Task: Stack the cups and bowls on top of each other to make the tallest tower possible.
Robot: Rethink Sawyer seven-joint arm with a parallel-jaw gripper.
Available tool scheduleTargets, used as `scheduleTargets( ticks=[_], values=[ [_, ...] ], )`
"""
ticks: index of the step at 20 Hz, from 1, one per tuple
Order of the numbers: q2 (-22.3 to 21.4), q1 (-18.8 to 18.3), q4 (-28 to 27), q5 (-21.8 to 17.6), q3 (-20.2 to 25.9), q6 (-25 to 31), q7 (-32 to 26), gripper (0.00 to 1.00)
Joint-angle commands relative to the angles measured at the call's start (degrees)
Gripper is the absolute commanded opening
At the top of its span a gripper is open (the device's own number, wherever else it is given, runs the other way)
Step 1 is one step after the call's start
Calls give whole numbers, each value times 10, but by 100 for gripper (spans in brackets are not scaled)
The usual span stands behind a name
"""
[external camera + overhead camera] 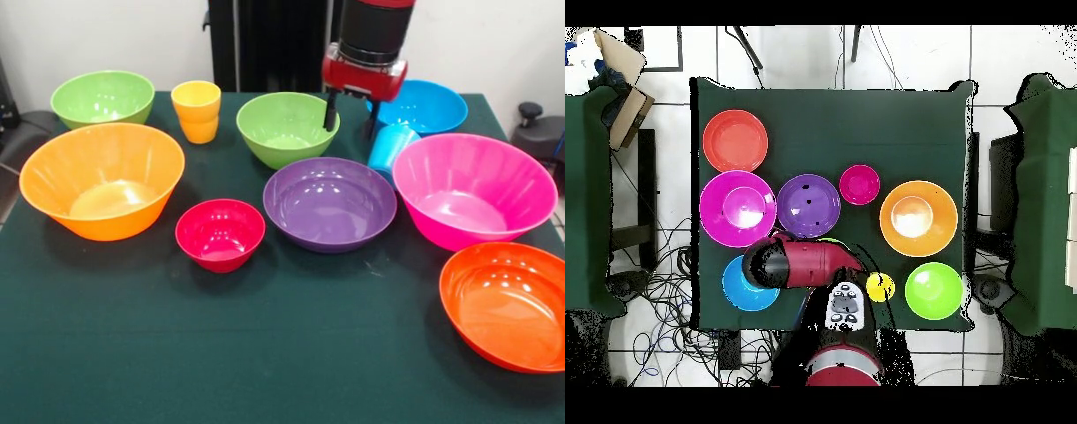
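Note:
My gripper (351,119) hangs open and empty at the back, between a green bowl (287,128) and the blue bowl (424,106). The light blue cup (389,147) stands just right of its right finger, leaning a little; I cannot tell whether they touch. The yellow-orange cup (197,110) stands at the back left by the other green bowl (102,97). The purple bowl (329,203), small crimson bowl (220,234), large orange bowl (101,179), large pink bowl (472,190) and red-orange bowl (508,305) each stand alone. No tower shows.
In the overhead view the arm (805,265) covers the blue cup and one green bowl. The dark green table (265,353) has open cloth along its near edge. Other green-covered tables stand at both table sides.

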Motion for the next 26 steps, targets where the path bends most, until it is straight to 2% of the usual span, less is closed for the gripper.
scheduleTargets(
  ticks=[1,3,8,12,18,21,26],
  values=[
    [45,33,-22,-24,-11,21,44,100],
    [56,46,-32,-28,-29,10,45,100],
    [93,118,-59,-44,-117,-32,64,100],
    [107,139,-64,-46,-144,-41,61,100],
    [115,117,-34,-39,-108,-85,55,100],
    [127,118,-31,-30,-96,-108,64,100],
    [129,111,-35,-15,-73,-106,62,100]
  ],
)
